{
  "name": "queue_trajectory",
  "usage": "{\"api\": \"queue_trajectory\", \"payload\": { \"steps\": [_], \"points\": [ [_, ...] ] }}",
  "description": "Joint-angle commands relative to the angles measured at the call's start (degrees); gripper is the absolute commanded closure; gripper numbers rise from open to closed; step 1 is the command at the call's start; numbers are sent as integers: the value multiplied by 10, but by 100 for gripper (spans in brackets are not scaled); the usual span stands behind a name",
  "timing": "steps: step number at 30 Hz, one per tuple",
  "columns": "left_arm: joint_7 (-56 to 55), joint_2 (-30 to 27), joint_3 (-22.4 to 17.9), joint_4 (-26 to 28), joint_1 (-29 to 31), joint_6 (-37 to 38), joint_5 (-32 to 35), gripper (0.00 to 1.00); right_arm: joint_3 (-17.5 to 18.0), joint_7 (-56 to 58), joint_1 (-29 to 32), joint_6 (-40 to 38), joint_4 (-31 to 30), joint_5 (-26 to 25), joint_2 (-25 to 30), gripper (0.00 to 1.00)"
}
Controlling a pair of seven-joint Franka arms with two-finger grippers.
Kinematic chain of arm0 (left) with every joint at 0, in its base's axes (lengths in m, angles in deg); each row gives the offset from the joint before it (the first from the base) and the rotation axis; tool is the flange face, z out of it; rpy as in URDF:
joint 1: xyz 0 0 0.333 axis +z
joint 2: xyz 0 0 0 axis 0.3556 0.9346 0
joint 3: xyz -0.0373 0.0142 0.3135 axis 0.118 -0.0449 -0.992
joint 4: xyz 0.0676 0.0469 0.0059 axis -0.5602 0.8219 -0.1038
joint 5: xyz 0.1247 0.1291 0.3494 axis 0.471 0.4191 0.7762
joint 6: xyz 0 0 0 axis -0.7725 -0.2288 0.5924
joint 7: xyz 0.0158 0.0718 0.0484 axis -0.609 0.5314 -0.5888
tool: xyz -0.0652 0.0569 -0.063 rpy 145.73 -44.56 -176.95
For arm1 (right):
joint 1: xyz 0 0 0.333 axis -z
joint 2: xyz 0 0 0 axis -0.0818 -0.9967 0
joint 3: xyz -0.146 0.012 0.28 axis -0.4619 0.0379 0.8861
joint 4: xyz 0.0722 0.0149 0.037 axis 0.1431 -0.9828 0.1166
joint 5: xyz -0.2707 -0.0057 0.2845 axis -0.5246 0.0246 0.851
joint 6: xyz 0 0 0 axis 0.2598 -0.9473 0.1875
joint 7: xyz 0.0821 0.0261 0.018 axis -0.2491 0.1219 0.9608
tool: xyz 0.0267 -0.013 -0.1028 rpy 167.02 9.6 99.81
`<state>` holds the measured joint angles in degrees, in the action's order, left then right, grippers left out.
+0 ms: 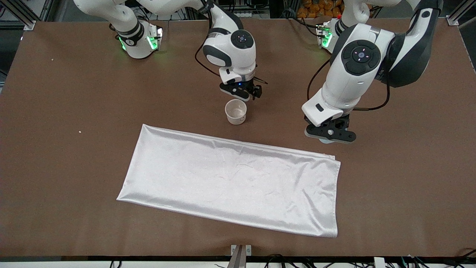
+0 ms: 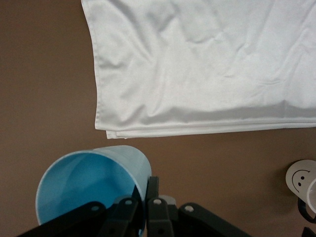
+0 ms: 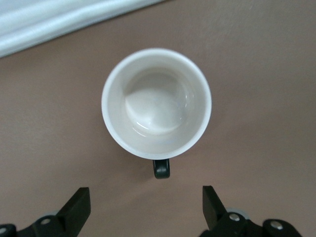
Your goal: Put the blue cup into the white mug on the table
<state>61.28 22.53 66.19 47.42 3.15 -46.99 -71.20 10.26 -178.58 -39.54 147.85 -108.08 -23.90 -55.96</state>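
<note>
White cloth (image 1: pixel 230 182) lies nearest. Left gripper (image 2: pixel 146 203), clenched on the blue cup (image 2: pixel 89 185)'s rim, should carry it level over the white mug (image 1: pixel 235 111) on the surface (image 1: pixel 67 111), under the released right gripper (image 1: pixel 248 90).

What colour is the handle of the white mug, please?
Black: the handle is dark against the white mug, clearest in the right wrist view.

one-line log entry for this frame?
left pincer: shut on blue cup rim, above table | right pincer: open by white mug handle | mug: empty, upright | cup not in mug
</note>
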Motion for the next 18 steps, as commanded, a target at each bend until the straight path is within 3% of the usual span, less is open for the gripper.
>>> {"api": "queue_trajectory", "payload": {
  "steps": [1,9,18],
  "points": [
    [-14,-2,4,4,-2,-5,1,100,7,22,22,-26,4,-4,26,0],
    [-33,2,5,4,-12,-6,4,100,6,126,69,-27,6,-2,26,0],
    [-69,13,5,1,-41,-14,5,100,5,292,174,-28,6,-2,25,0]
  ]
}}
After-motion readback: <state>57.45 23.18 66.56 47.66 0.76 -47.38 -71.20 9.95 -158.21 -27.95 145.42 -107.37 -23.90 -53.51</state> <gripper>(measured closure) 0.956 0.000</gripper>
